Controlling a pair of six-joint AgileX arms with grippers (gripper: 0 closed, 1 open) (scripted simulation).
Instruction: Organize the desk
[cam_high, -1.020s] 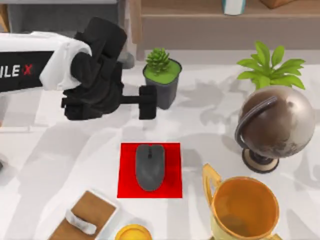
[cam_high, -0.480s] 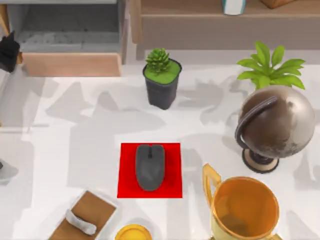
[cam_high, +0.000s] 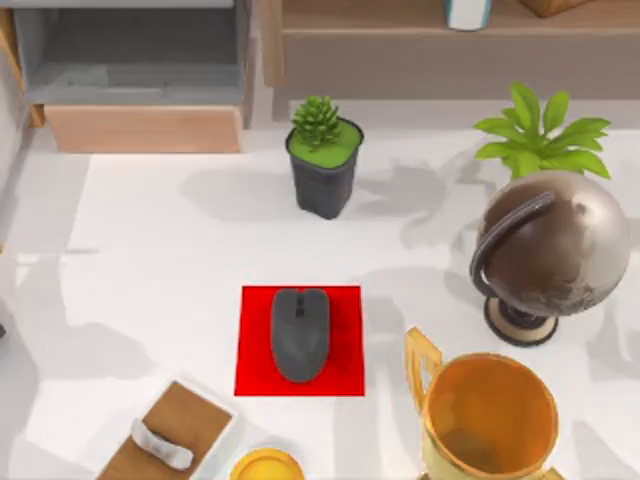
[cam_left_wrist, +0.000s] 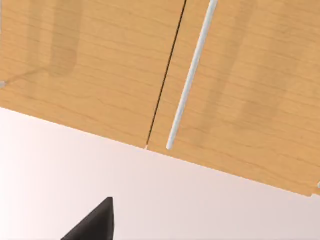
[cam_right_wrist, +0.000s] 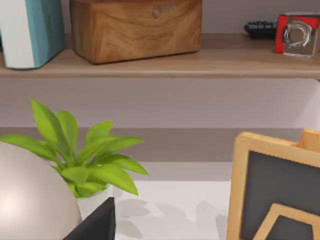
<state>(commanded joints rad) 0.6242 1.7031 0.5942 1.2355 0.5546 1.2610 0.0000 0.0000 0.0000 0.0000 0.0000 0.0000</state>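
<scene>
The desk (cam_high: 150, 260) is a wide white tabletop. A dark grey mouse (cam_high: 300, 334) lies on a red square mat (cam_high: 252, 372) near the front middle. Behind it stands a succulent in a black pot (cam_high: 323, 170). At the right are a brown globe (cam_high: 550, 250), a leafy green plant (cam_high: 538, 128) and a golden trophy cup (cam_high: 490, 415). A dark part of my left gripper (cam_left_wrist: 95, 226) shows in the left wrist view, facing light-wood panels (cam_left_wrist: 100, 65). A dark part of my right gripper (cam_right_wrist: 97, 225) shows in the right wrist view, beside the globe (cam_right_wrist: 30, 200) and the plant (cam_right_wrist: 85, 160).
An open light-wood drawer (cam_high: 140, 128) sits at the back left, under the shelf unit (cam_high: 400, 40). A wooden tray with a white item (cam_high: 165, 440) and a yellow round thing (cam_high: 265, 467) lie at the front left. A wooden frame (cam_right_wrist: 275, 190) stands near my right gripper.
My left arm, which stood beside the succulent pot, has drawn away to the left and out of the top view. The pot and the open drawer now stand uncovered.
</scene>
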